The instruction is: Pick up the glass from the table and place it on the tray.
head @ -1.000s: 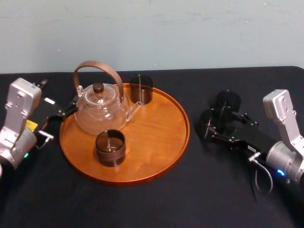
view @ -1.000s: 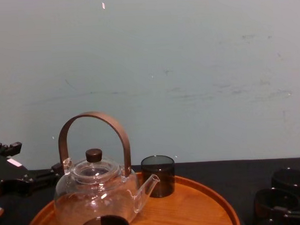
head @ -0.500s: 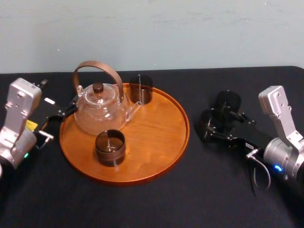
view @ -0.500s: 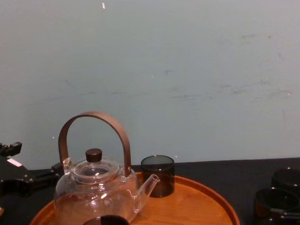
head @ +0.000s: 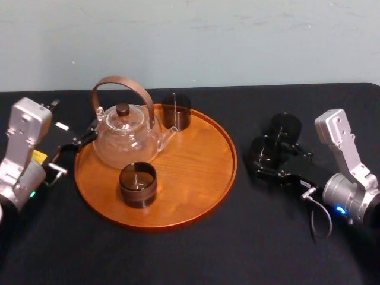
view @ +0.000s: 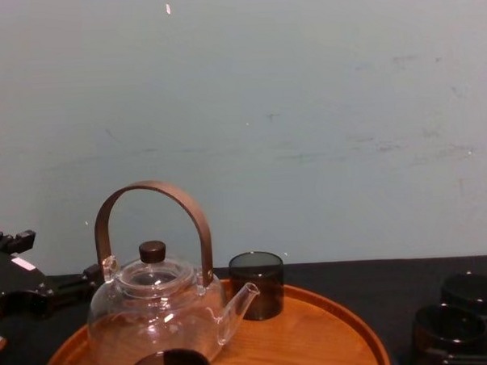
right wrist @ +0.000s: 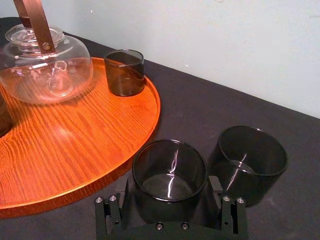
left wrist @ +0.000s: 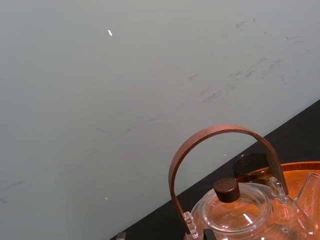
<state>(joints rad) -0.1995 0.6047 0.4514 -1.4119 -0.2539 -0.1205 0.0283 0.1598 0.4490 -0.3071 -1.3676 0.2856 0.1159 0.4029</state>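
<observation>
Task glass: a short smoky dark cylindrical glass (head: 262, 155) stands on the table just right of the round orange-brown wooden tray (head: 196, 172), apart from the rim.
Axis and facing: it is upright, its cylinder axis vertical and its open mouth facing up; the right wrist view looks down into it to the bottom.
Neighbour: a second dark glass (head: 285, 126), also upright, sits just beyond it on the side away from the tray, very close; I cannot tell whether they touch.
Right gripper (right wrist: 169, 202): low over the table on the tray's right, spread apart, with one black finger on each side of the task glass and the glass seated between them. I cannot tell whether the fingers press on its wall. The glass still rests on the table.
Left gripper (head: 83, 138): parked at the tray's left rim.
On the tray: a clear glass teapot with a brown arched handle (head: 126, 138) at the left, one dark glass (head: 138, 184) towards the near rim, another (head: 176, 111) at the far rim.
Surface: a flat matte black table (head: 178, 255).
Room: a plain pale blue-grey wall (head: 190, 41) behind the table, lightly scuffed.
Change: over the last second the right arm has moved closer to the tray, bringing its fingers further along the glass; the glass and the things on the tray have not moved.
</observation>
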